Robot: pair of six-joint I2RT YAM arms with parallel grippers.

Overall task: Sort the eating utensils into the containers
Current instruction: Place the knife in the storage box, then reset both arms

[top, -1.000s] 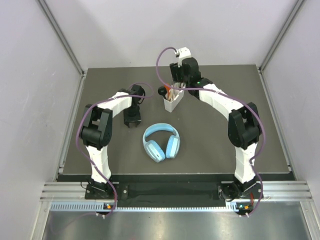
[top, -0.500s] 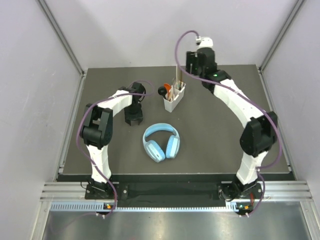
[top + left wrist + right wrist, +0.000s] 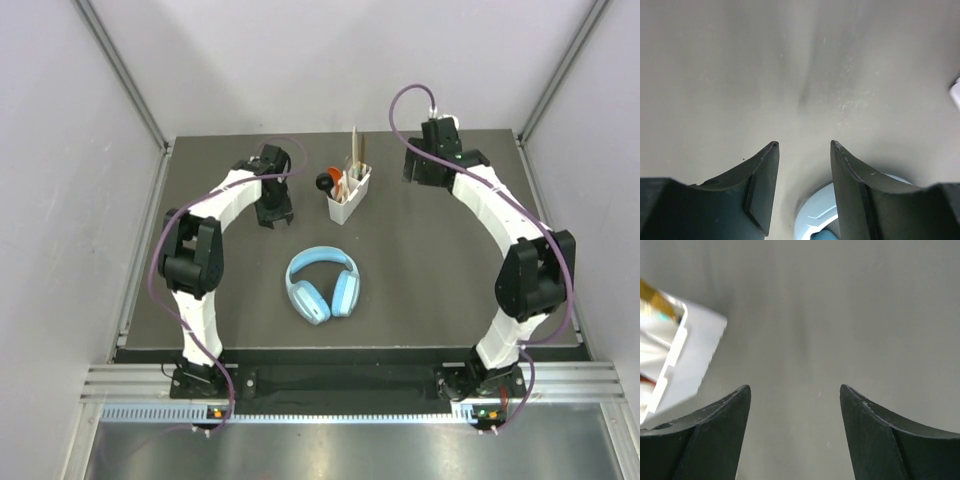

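Observation:
The white caddy [image 3: 348, 204] stands at the back middle of the dark mat. In it are a wooden-handled knife [image 3: 357, 150] standing upright, an orange-red spoon [image 3: 341, 186] and a black scoop spoon [image 3: 324, 182]. My right gripper [image 3: 420, 172] hangs to the right of the caddy, apart from it, open and empty. In the right wrist view its gripper [image 3: 795, 390] is over bare mat, with the caddy [image 3: 685, 355] at the left edge. My left gripper [image 3: 272, 215] is to the left of the caddy. In the left wrist view it [image 3: 804, 145] is open with nothing between its fingers.
Light-blue headphones [image 3: 322, 283] lie on the mat in front of the caddy, and their rim [image 3: 815, 210] shows low between the left fingers. The mat's edges [image 3: 520, 140] and the enclosure walls bound the area.
My right gripper has drawn away from above the caddy to its right, leaving the knife standing in it. My left gripper has moved toward the back of the mat.

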